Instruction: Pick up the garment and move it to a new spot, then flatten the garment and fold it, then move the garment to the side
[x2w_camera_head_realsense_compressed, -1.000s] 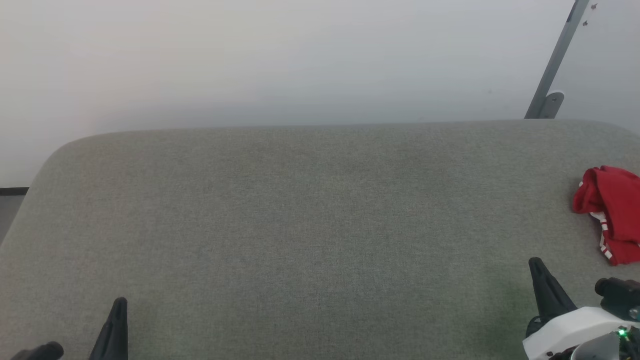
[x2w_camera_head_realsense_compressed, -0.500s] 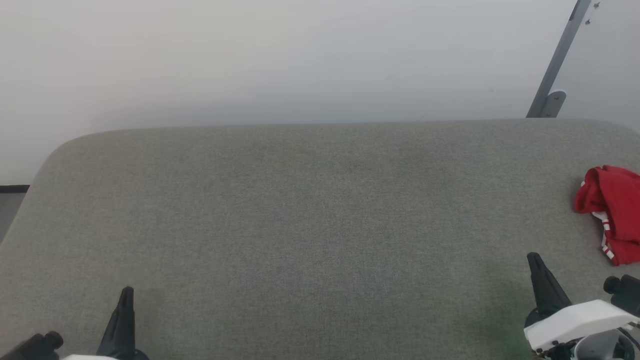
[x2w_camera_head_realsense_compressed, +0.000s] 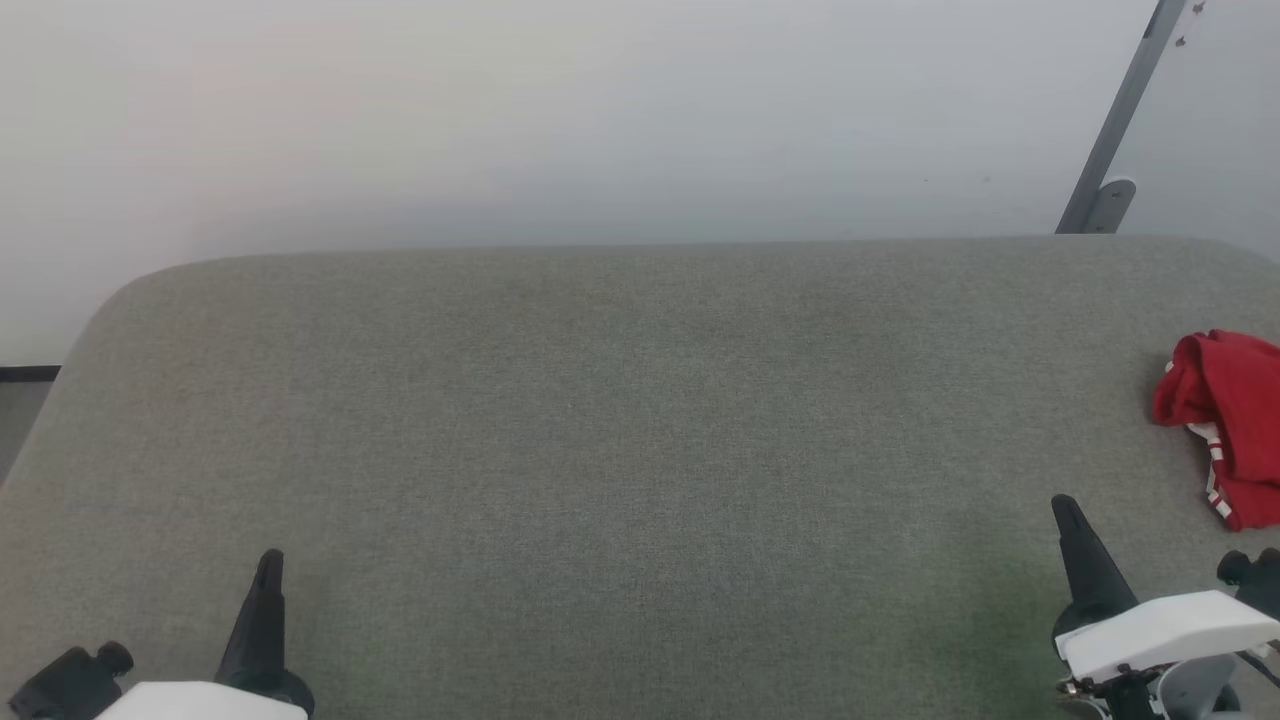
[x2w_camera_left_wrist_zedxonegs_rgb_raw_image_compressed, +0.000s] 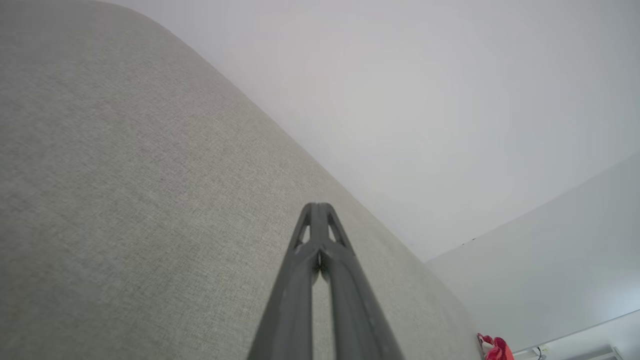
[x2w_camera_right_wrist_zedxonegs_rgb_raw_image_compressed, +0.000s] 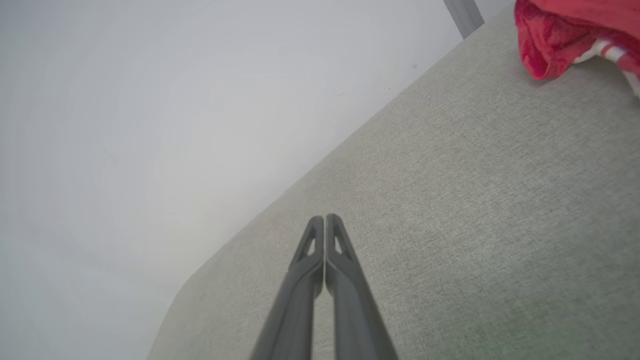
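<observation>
— What's lying on that big grey-green fabric-covered table (x2w_camera_head_realsense_compressed: 600, 400)?
— The red jersey (x2w_camera_head_realsense_compressed: 1225, 420), bunching up at the frame's right edge, partly cut off.
— Waiting for pickup, or already set aside?
— That heap is fitting both. The left gripper (x2w_camera_head_realsense_compressed: 268, 570), lower left, and right gripper (x2w_camera_head_realsense_compressed: 1065, 515), lower right, are hovering pressed together, pinching nothing; any grab is needing them spread.

Head view: high, facing forward and down over the grey fabric surface (x2w_camera_head_realsense_compressed: 640, 420) to the wall (x2w_camera_head_realsense_compressed: 600, 100). Wrist views: low, close over the same surface, tilted, facing that wall. Shared landmark: the garment (x2w_camera_head_realsense_compressed: 1225, 420), at right edge, lower right, upper right respectively.
</observation>
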